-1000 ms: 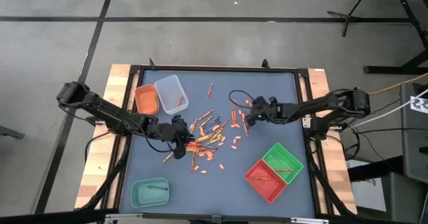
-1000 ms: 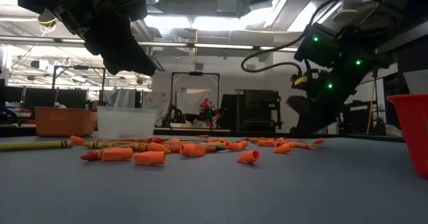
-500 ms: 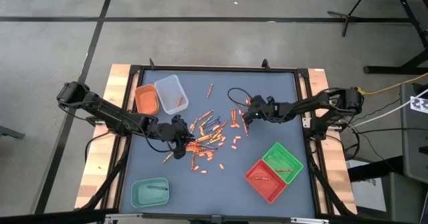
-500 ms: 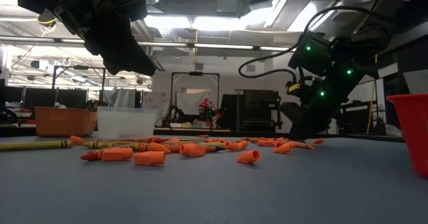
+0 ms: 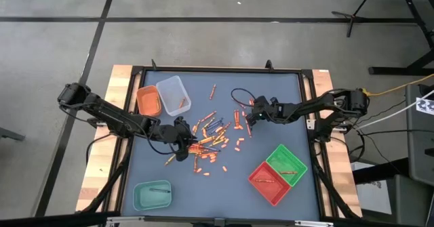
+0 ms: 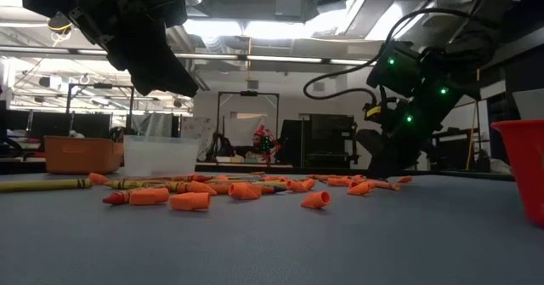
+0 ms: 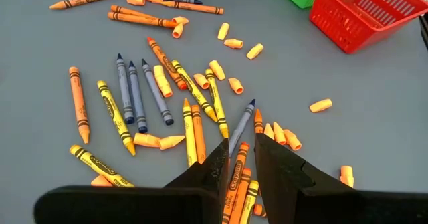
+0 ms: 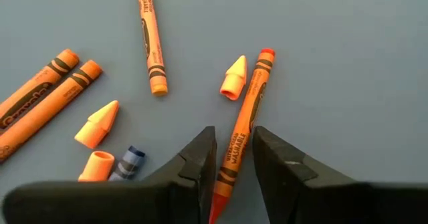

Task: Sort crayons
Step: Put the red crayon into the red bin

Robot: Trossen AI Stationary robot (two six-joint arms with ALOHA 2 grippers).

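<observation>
Paper-wrapped wax crayons [image 5: 210,142] and stubby cone tips litter the matte grey mat [image 5: 271,95] mid-table. Right gripper [image 8: 234,158] sits low, jaws slightly apart straddling an orange crayon [image 8: 242,120]. Left gripper [image 7: 239,158] hovers well above the crayons [image 7: 235,177]. Ribbed red basket [image 7: 364,13] nearby.

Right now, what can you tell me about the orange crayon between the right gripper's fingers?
The orange crayon is a whole stick with a paper wrapper, black bands and printed lettering. It lies flat on the grey-blue table, running lengthwise between the right gripper fingers, which straddle its lower end. They are not pressing on it. A loose orange crayon tip lies close beside its upper end.
</observation>
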